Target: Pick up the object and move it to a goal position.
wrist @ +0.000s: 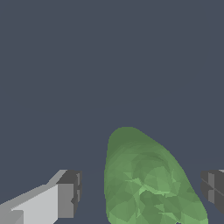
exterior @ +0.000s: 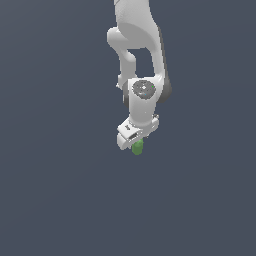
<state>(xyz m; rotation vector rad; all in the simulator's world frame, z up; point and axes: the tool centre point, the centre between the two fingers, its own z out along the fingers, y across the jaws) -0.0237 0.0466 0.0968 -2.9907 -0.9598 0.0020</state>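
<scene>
Exterior view: the white Panda arm (exterior: 137,45) descends from the 12 o'clock edge of the frame toward centre, wrist pointing down, against a uniform slate-grey background (exterior: 50,175). The gripper (exterior: 136,142) sits just below frame centre. The green object (exterior: 137,147) protrudes from the gripper's underside at about 6 o'clock, only its rounded lower end visible; the rest is hidden by the hand body. Wrist view: the object (wrist: 146,183) fills the space between the two fingers, its rounded end pointing toward 12 o'clock, slightly tilted. One dark pad (wrist: 70,194) stands to one side with a visible gap of background between it and the green surface; the other pad (wrist: 213,190) is also apart from it. Jaws are spread, not clamped on the object.
</scene>
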